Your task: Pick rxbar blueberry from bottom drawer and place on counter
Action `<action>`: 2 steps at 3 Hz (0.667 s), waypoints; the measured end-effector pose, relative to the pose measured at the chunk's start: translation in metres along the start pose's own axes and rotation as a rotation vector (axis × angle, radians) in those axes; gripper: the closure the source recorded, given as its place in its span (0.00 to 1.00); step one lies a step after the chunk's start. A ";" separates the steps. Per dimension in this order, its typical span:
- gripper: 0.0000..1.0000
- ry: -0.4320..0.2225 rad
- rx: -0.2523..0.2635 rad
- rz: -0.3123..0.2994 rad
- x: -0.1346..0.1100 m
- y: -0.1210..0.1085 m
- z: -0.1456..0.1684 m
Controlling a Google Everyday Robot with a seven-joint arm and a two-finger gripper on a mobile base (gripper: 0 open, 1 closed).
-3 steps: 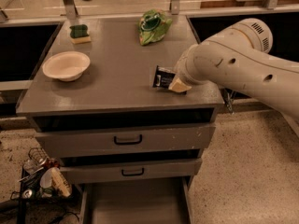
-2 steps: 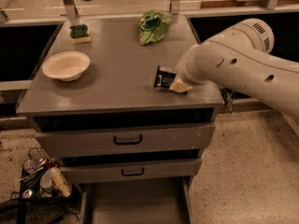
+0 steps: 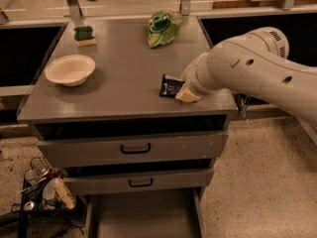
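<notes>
The rxbar blueberry, a small dark wrapper with pale print, lies on the counter near its right front part. My gripper is at the bar's right end, low over the counter, mostly hidden behind my white arm. The bottom drawer is pulled out at the foot of the cabinet and shows a bare grey floor.
A white bowl sits at the counter's left. A green-and-yellow sponge is at the back left and a green chip bag at the back middle. Two shallower drawers with black handles are above the bottom drawer. A basket of clutter stands on the floor at left.
</notes>
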State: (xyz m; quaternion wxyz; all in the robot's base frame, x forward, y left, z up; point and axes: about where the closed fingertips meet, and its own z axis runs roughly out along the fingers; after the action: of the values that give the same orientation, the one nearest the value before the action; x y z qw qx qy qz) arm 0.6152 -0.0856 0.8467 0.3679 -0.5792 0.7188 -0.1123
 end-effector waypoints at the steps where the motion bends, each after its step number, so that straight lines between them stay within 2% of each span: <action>1: 0.81 0.000 0.000 0.000 0.000 0.000 0.000; 2: 0.58 0.000 0.000 0.000 0.000 0.000 0.000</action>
State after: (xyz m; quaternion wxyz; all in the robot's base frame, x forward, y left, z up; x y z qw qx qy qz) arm 0.6152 -0.0856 0.8467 0.3679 -0.5792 0.7188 -0.1123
